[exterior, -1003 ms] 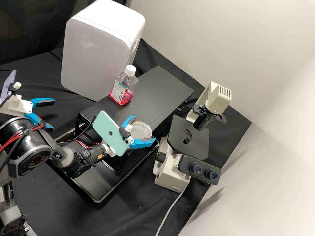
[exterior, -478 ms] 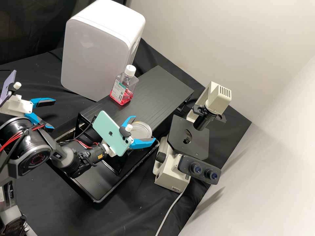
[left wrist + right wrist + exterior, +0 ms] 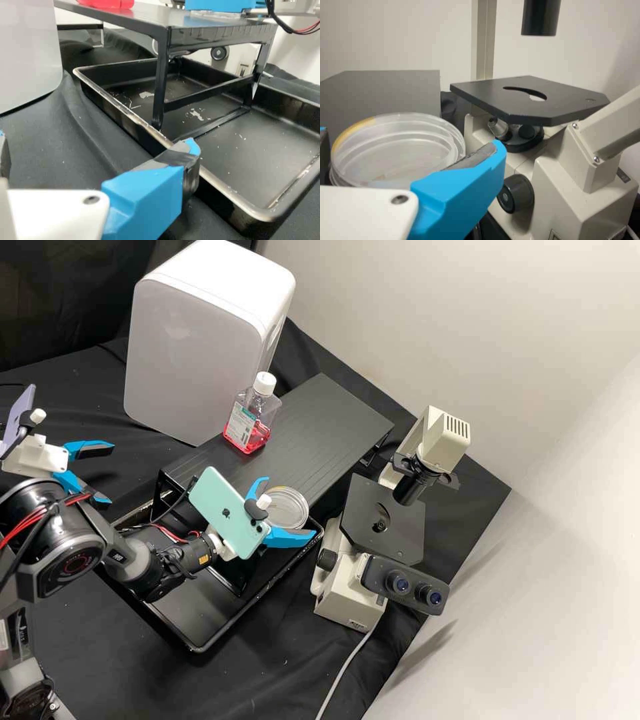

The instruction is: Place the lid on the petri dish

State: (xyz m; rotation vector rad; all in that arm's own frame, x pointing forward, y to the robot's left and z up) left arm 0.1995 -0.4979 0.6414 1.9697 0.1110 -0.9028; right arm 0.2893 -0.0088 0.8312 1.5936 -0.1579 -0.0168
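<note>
Flask label point(image 3: 241, 419) (unreadable); right gripper point(image 3: 290, 507) flanks petri dish point(image 3: 292, 501).

Right dark grey arm point(image 3: 133, 560) stretched low, nearly level. Right white end effector point(image 3: 290, 505) faces forward, 2 bright blue fingers point(image 3: 465, 185) spread wide apart. Left dark grey arm point(image 3: 53, 547) out of sight beyond high view's left edge. Left white end effector point(image 3: 108, 473) raised, 2 blue fingers point(image 3: 150, 195) likewise parted.

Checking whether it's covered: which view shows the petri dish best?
The right wrist view: the petri dish is close, its clear rims plain. The high view shows it small, inside the open right tool. The left wrist view gives at most an edge-on sliver.
</note>
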